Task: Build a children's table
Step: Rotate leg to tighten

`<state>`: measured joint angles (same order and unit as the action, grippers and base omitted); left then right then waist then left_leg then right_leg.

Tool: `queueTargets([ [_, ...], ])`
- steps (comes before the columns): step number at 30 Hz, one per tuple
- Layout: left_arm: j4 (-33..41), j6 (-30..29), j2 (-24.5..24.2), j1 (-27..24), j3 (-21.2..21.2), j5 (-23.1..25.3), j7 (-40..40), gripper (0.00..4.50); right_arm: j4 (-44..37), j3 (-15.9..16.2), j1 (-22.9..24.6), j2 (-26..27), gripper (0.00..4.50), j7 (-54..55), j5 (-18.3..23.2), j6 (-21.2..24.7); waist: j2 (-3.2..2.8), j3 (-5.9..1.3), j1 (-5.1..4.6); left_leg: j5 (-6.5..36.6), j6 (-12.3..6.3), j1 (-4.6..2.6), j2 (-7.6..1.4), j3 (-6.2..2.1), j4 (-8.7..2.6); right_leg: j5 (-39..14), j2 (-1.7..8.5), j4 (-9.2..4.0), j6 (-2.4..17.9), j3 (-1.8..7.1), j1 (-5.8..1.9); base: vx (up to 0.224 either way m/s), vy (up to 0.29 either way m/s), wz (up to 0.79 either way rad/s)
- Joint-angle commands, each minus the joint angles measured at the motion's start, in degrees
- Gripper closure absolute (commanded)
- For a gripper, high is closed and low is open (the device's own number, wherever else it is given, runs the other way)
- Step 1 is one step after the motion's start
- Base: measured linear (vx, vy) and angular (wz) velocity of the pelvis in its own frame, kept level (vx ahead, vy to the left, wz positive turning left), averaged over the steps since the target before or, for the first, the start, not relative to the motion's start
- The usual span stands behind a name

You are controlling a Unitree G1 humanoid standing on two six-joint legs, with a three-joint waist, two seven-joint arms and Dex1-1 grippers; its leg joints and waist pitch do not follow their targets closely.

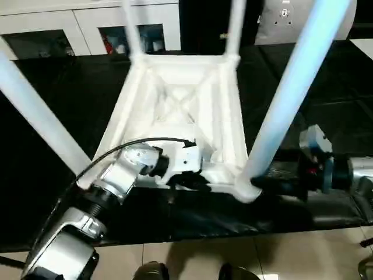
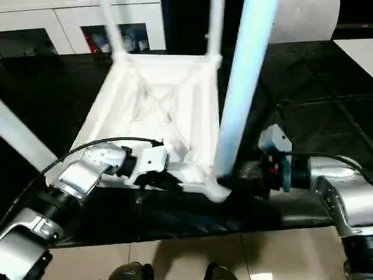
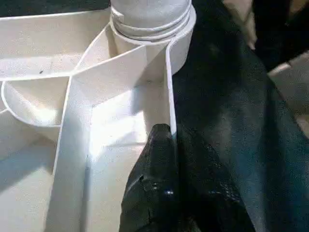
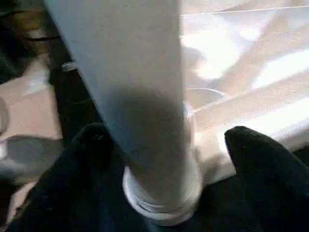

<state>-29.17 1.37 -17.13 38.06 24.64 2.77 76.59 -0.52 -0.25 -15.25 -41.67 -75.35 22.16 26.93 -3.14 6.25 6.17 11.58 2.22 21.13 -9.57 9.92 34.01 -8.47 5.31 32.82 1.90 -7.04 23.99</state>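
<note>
Children's table [image 1: 180, 111] lies upside down on the black-covered tabletop [image 1: 70, 93], its ribbed underside facing up and its four white tapered legs rising from the round corner sockets. Relative to this upturned table, the near edge runs along the front edge of the tabletop, with tiled floor [image 1: 192, 259] below it and white cabinets [image 1: 87, 29] beyond its far side. The leg at the near right corner [image 1: 291, 93] slants up and away from its socket [image 1: 247, 189]; the near left leg [image 1: 38, 114] leans outward to the left, and the two far legs stand at the far corners. The left end effector [image 1: 186, 182] rests at the table's near rim, between the two near sockets, its black fingers [image 3: 157, 188] closed on the thin outer wall of the rim just beside a corner socket that has a leg seated in it; the wall is held between them. The right end effector [image 4: 166, 159] sits at the table's near right corner, down at the base of that leg, with its two black fingers [image 4: 263, 159] spread wide, one on each side of the tube and not closed on it. The leg's lower end sits inside the socket ring. A black cable [image 1: 111, 153] arcs over the left wrist, above the table's near rim.
</note>
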Motion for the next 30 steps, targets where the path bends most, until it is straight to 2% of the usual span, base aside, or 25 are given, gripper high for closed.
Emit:
queueTargets([
  [1, 0.6, 2.33, 0.49, 1.39, 1.98, 0.0, 3.26, 4.5, -0.11, 1.16, -0.11, -0.7, 0.77, -2.22, 0.51, -0.61, 1.55, -4.76, -0.18, 3.24, -10.43, -0.1, -3.78, -1.14, -3.16, -15.34, 4.23, -3.47, 11.01, 3.51, -3.98, 0.0, 0.0, 0.0],
  [4, -0.5, 3.24, 0.81, 1.95, 2.18, -0.17, 3.69, 4.5, 0.74, 3.09, -0.27, -0.76, 0.96, -3.82, 0.26, -1.95, 1.61, -4.62, 0.2, 3.96, -9.77, -0.1, -3.67, -1.07, -3.19, -17.24, 4.27, -3.74, 10.65, 3.49, -3.93, 0.0, 0.0, 0.0],
  [7, -1.49, 3.88, 1.44, 2.28, 2.01, -0.31, 3.28, 4.5, 2.44, 4.42, -0.9, 0.36, 1.21, -4.23, -0.17, -2.62, 1.62, -4.62, 0.14, 4.83, -9.0, -0.14, -3.73, -1.15, -3.25, -18.21, 4.29, -3.83, 10.39, 3.46, -3.94, 0.0, 0.0, 0.0],
  [16, -2.62, 4.52, 1.44, 1.81, 1.56, -0.6, 2.8, 4.5, 2.91, 5.27, -1.32, 0.17, 2.02, -6.62, 1.5, -0.84, 1.7, -4.48, 0.14, 4.34, -9.22, -0.05, -3.67, -1.15, -3.23, -17.24, 4.17, -3.67, 10.43, 3.52, -3.96, 0.0, 0.0, 0.0],
  [19, -2.63, 3.6, 1.56, 1.57, 1.16, -0.77, 2.31, 4.5, 1.99, 5.1, -0.81, 0.39, 2.19, -6.28, 2.85, 0.44, 1.67, -4.39, 0.13, 4.6, -9.4, -0.12, -3.7, -1.14, -3.26, -17.51, 4.19, -3.75, 10.54, 3.5, -3.91, 0.0, 0.0, 0.0],
  [20, -2.61, 2.5, 1.85, 1.46, 0.68, -0.93, 1.49, 4.5, 0.69, 4.65, -0.4, 1.18, 2.28, -5.16, 4.15, 2.25, 1.7, -4.33, 0.09, 4.51, -9.28, -0.03, -3.69, -1.17, -3.31, -17.61, 4.13, -3.74, 10.45, 3.5, -3.97, 0.0, 0.0, 0.0],
  [21, -2.41, 1.43, 2.06, 1.37, 0.36, -1.05, 0.84, 4.5, -0.39, 4.37, -0.04, 1.85, 2.29, -3.92, 4.91, 3.81, 1.26, -4.05, 0.12, 5.12, -8.97, -0.08, -3.68, -1.2, -3.39, -18.68, 4.16, -3.9, 10.18, 3.51, -3.83, 0.0, 0.0, 0.0],
  [24, -1.79, -0.93, 2.96, 1.13, -0.62, -1.55, -1.2, 4.5, -2.31, 3.91, 0.77, 3.65, 2.3, 0.41, 5.07, 6.53, 1.51, -3.76, -0.07, 6.89, -7.86, -0.07, -3.55, -1.22, -3.64, -21.67, 4.17, -4.43, 9.11, 3.41, -3.9, 0.0, 0.0, 0.0],
  [25, -1.7, -1.34, 3.17, 1.09, -0.81, -1.67, -1.6, 4.5, -2.48, 3.83, 0.87, 4.01, 2.3, 1.22, 4.9, 6.68, 1.52, -3.65, -0.2, 8.13, -6.96, -0.28, -3.37, -1.2, -3.74, -24.51, 4.18, -4.83, 8.15, 3.28, -3.84, 0.0, 0.0, 0.0],
  [27, -0.44, -5.21, 4.72, 0.7, -2.09, -1.73, -5.94, 4.5, -3.45, 2.63, 1.34, 8.45, 2.3, 10.83, 2.47, 7.76, 1.22, -2.78, -0.62, 10.73, -5.04, -0.57, -3.07, -1.32, -4.1, -30.09, 4.26, -5.78, 5.99, 3.18, -3.37, 0.0, 0.0, 0.0],
  [28, -0.29, -5.74, 4.96, 0.67, -2.28, -1.7, -6.66, 4.5, -3.51, 2.45, 1.32, 9.11, 2.3, 12.35, 2.01, 8.01, 1.34, -2.83, -0.95, 10.97, -4.53, -0.47, -2.97, -1.36, -4.11, -30.71, 4.13, -5.81, 5.52, 3.11, -3.42, 0.0, 0.0, 0.0],
  [29, -0.31, -8.13, 6.49, 0.87, -3.37, -1.19, -11.09, 4.5, -3.33, 1.33, 0.57, 12.71, 2.32, 20.55, -0.44, 10.37, 1.42, -2.68, -1.47, 11.38, -3.6, -0.44, -2.94, -1.58, -4.29, -31.94, 4.02, -5.91, 4.76, 2.91, -3.42, 0.0, 0.0, 0.0],
  [30, -0.36, -8.65, 6.84, 0.94, -3.62, -1.06, -12.12, 4.5, -3.3, 1.06, 0.36, 13.51, 2.33, 22.39, -0.99, 11.04, 1.44, -2.52, -1.86, 12.04, -3.32, -0.29, -2.75, -1.66, -4.36, -33.11, 3.91, -6.12, 4.26, 2.65, -3.41, 0.0, 0.0, 0.0],
])
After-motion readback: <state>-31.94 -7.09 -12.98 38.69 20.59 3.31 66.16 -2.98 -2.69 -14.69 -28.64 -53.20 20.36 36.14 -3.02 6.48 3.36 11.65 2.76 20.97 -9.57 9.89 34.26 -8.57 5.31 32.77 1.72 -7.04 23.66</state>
